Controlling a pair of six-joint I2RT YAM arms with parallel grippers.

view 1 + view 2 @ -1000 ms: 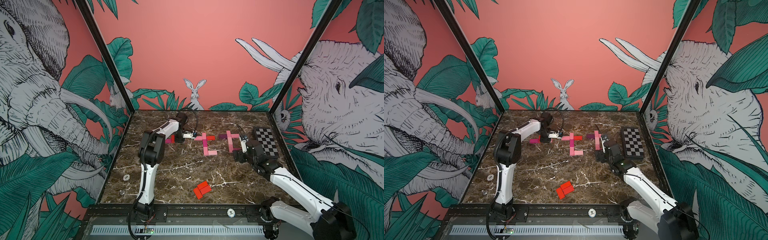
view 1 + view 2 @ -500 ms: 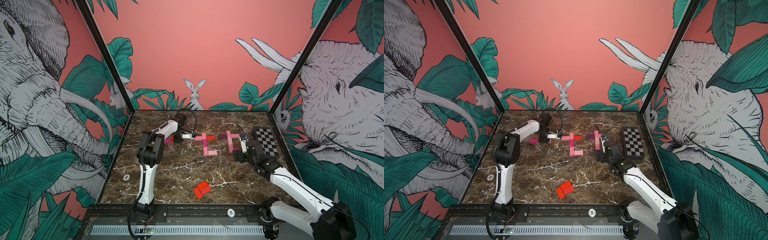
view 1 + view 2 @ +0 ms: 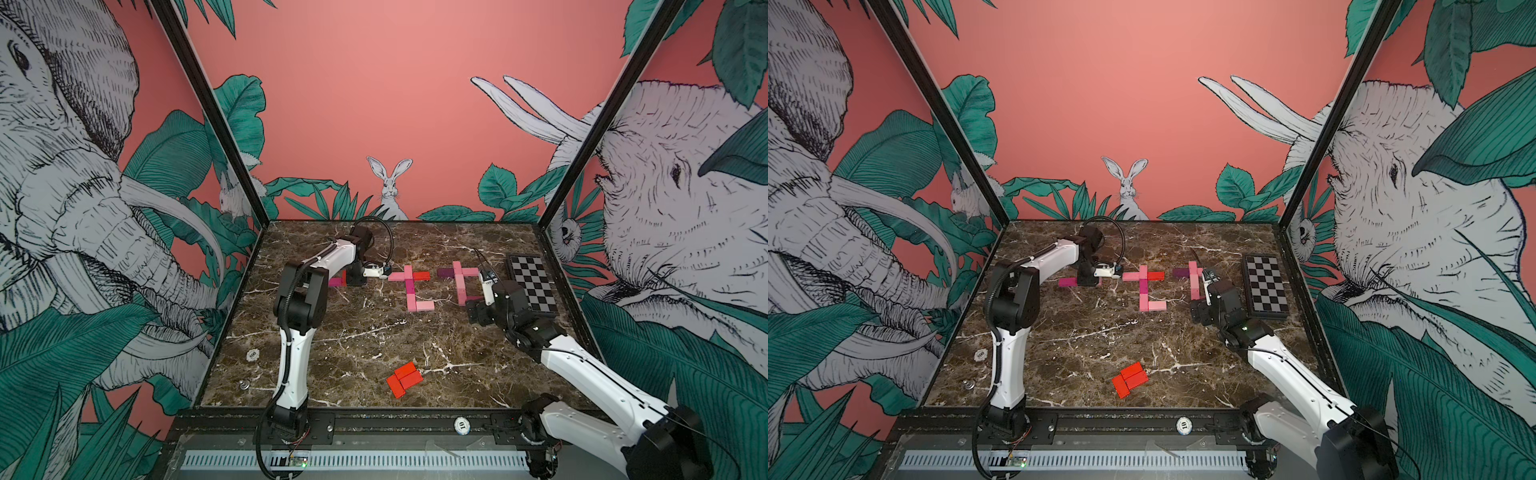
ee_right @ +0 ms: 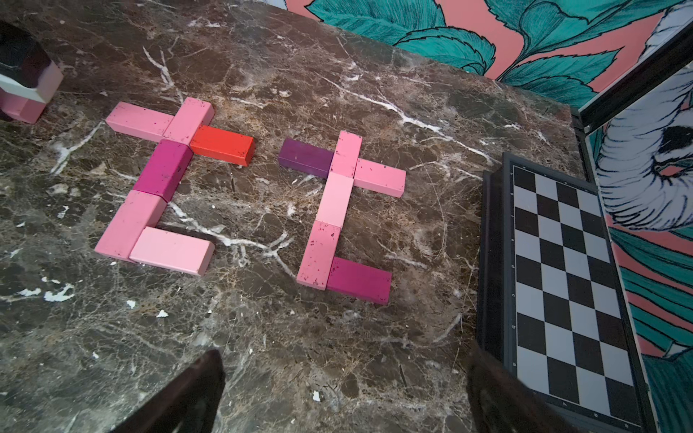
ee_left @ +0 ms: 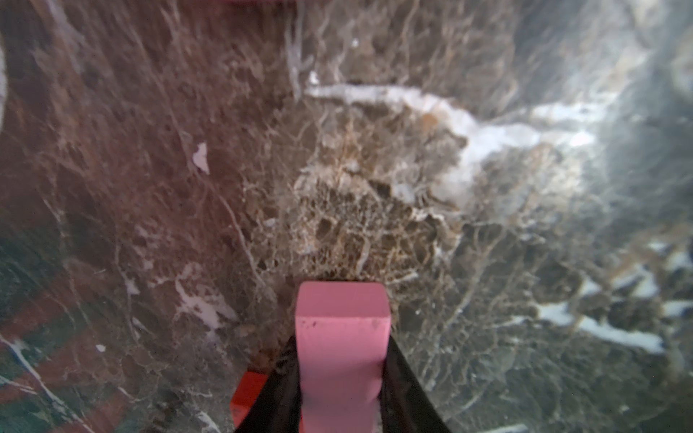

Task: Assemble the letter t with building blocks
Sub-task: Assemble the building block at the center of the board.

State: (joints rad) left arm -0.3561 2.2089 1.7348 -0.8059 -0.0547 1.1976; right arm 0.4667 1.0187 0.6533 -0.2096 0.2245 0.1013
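The left end effector is narrow, its two black fingers pressed to the flat sides of a pink block, a matte, square-edged bar with a few dark specks on its face. Whether the block's far end touches the worktop I cannot tell. A red block lies just beside one finger. The worktop is polished brown marble, veined in white.

The right end effector stands wide, with only bare marble between its dark fingers. Beyond it flat blocks are set edge to edge in two shapes: a red-armed letter of pinks with a magenta stem piece, and a purple-armed letter of pinks with a magenta foot. Near the second lies a board — black-and-white checks in a dark frame.

In both top views a red cluster of touching blocks lies near the front edge, well apart from the letters.
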